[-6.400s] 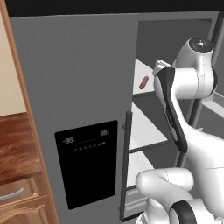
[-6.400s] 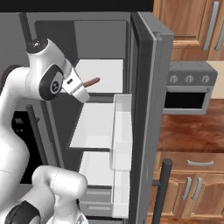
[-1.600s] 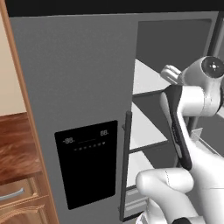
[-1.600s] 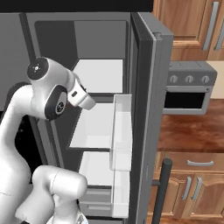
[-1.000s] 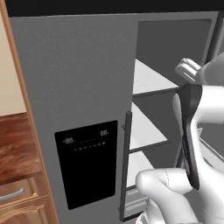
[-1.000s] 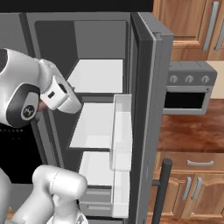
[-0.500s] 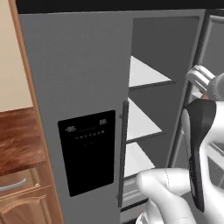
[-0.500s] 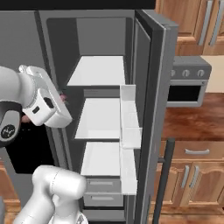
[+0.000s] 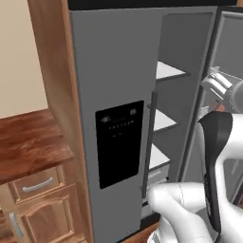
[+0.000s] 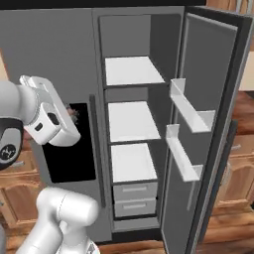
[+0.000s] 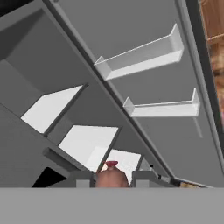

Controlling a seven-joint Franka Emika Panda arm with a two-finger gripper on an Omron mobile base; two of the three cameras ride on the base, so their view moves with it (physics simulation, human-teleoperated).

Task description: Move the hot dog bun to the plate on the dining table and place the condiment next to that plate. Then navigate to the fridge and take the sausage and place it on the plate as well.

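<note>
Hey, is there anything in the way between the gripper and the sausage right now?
No. In the hand view the sausage already sits between the fingertips of the gripper, which is shut on it, so nothing separates them. Beyond it lies the fridge, door open, with its white shelves. The plate is not in view, so that path cannot be judged.

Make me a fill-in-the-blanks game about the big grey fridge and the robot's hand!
1. The right door of the tall matte grey fridge stands ____.
2. That door's inside carries ____ white bins.
3. The tool is shut on a small reddish-brown ____.
4. The left door's dispenser panel is coloured ____.

Missing words: open; two; sausage; black
</note>
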